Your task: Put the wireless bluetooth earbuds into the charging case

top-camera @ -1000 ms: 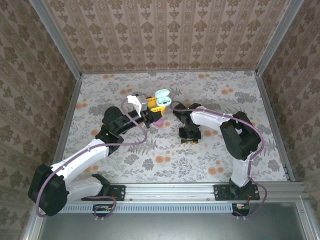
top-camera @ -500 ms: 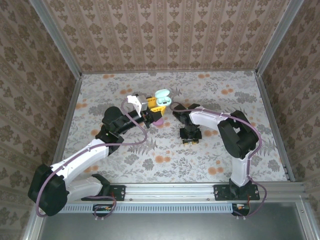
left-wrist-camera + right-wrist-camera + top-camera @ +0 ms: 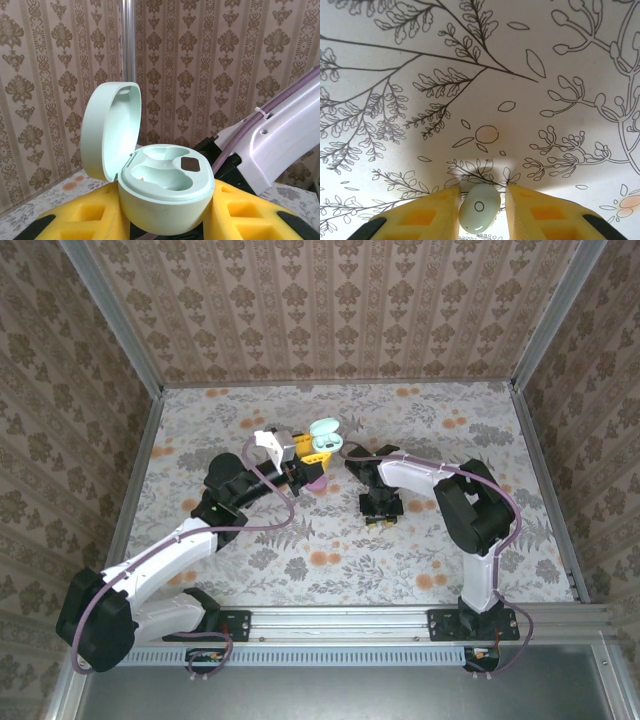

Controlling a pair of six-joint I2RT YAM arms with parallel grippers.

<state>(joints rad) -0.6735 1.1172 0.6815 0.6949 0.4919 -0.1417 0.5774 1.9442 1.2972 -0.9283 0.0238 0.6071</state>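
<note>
Not much has changed vs a sec ago. L gripper (image 3: 318,452) is parked where it was, mid-table toward the back, yellow fingers (image 3: 82,220) clamped on the mint-green charging case (image 3: 167,192), which sits upright w/ its lid (image 3: 107,132) flipped open to the left. Both sockets inside look bare. R arm's elbow has crept a bit left, and R gripper (image 3: 378,516) hangs low over the flowered cloth (image 3: 450,440), right of the case and apart from it, in about the same spot as before. In the R wrist view its fingers (image 3: 432,215) are part open around a pale mint earbud (image 3: 480,209), not yet closed on it. Can't tell if the bud is clear of the cloth. A pinkish-purple blob (image 3: 315,483) lies just below the L gripper, unmoved. Too small to ID.
</note>
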